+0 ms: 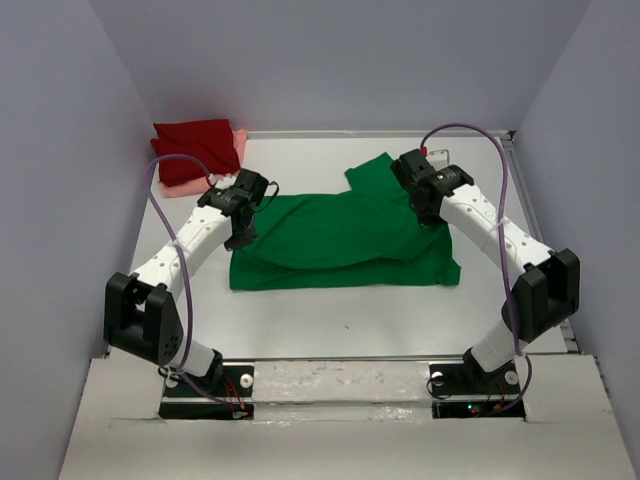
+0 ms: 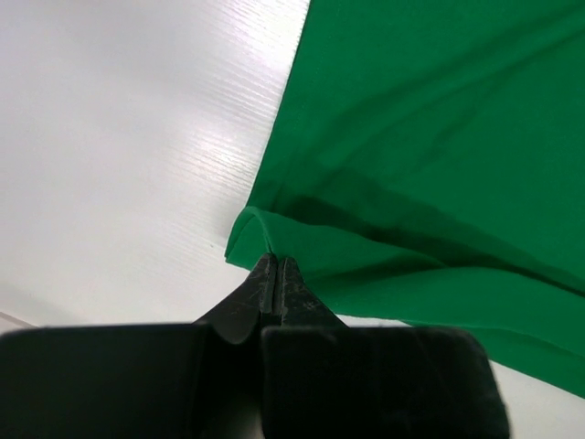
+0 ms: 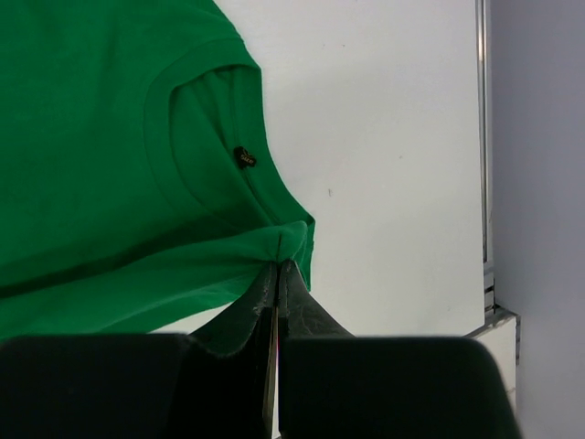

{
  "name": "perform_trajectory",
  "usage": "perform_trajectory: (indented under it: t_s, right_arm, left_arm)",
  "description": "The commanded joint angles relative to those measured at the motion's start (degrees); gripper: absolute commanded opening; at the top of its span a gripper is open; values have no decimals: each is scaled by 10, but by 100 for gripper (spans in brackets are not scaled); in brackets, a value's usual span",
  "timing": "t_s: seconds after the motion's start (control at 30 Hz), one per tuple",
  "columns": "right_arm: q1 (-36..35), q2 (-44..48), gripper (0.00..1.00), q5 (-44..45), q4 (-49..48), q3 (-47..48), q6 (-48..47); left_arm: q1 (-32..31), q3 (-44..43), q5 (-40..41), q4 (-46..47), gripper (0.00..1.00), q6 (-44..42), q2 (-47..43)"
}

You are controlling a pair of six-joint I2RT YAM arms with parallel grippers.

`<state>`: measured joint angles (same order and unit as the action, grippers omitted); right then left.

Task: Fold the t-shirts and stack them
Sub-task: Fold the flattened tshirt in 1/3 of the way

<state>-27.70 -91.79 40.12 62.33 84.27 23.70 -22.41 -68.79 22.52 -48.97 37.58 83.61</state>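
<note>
**Q:** Fig. legend: which step is shown?

**A:** The fold of the green t-shirt, judged approx. mid-way. The shirt is spread across the centre of the worktop, w/ one sleeve left pointing to the far side and a doubled layer seen along its near half. Its left edge is pinched by the left fingers, which are pressed tight on a small tuck of cloth. A fold beside the neckline is nipped the same way by the right fingers.

**Q:** What is called for next?

**A:** Prob. a matched lift: both pinched edges are to be raised level and carried over the body of the shirt, so that no slack is dragged. The stack is not yet joined. The dark red t-shirt is seen folded on the pink t-shirt in the far-left corner, well apart from the green one.

**Q:** Surface and room?

**A:** A white, faintly ribbed, slightly glossy worktop is shown, so cloth is expected to slide easily. It is enclosed by plain pale walls at the back and on both sides.
</note>
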Motion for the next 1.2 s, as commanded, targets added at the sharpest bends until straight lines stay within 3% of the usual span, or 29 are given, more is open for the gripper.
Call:
perform_trajectory:
  t_s: [0.0,0.47,1.17]
  right_arm:
    - [12,-15,0,11,-12,33,-8]
    - [59,-57,0,1,-50,26,-20]
    - [89,-122,0,-15,-55,77,-31]
  left_arm:
    - [4,-32,31,-1,0,14,4]
    - [52,-27,32,25,0,-17,25]
    - [56,-22,9,41,0,-37,27]
